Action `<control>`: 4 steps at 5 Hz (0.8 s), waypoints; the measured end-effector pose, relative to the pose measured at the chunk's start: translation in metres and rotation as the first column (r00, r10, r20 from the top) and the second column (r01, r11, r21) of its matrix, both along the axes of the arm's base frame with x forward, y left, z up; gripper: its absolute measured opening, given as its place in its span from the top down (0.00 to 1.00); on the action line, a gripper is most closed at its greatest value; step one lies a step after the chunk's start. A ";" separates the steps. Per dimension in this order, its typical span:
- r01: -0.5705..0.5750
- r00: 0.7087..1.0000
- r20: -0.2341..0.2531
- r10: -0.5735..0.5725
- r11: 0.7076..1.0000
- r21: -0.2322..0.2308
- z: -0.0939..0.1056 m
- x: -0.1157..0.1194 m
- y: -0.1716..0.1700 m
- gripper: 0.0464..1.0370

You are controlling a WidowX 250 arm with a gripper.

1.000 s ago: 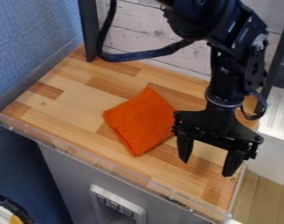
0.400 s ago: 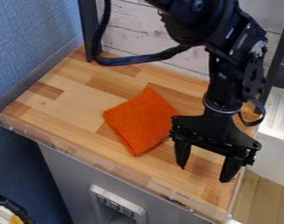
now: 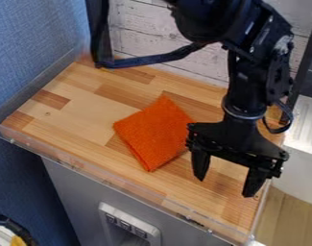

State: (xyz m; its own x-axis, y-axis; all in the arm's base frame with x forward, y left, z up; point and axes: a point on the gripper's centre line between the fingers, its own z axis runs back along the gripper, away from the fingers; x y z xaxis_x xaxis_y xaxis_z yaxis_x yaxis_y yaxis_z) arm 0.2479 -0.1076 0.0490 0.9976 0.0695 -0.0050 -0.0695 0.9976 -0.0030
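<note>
Over the right-hand part of the wooden table, I have my black gripper hanging with its tips pointing down. Its fingers stand wide apart, and bare wood shows through the gap between them. Nearest to it is an orange cloth, folded into a rough square and lying flat near the middle of the wood, one corner pointing toward the back. From my camera, the left side of the gripper comes right up against the cloth's right-hand edge; whether the two touch, I can't tell.

Around the front and left of the wood I see a low clear rim, so the surface reads like a shallow tray, with the cloth inside it. Below that sits a grey cabinet, and set in its front is a pale panel with a row of small dark fittings above a recess; I can't make out what the recess holds. Behind the table stands a whitewashed plank board, crossed by the arm's black cable. Off to the right is a white ribbed surface, and a blue wall rises on the left.
</note>
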 end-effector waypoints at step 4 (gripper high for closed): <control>0.004 1.000 0.015 -0.004 1.000 -0.011 0.021 0.010 -0.002 0.04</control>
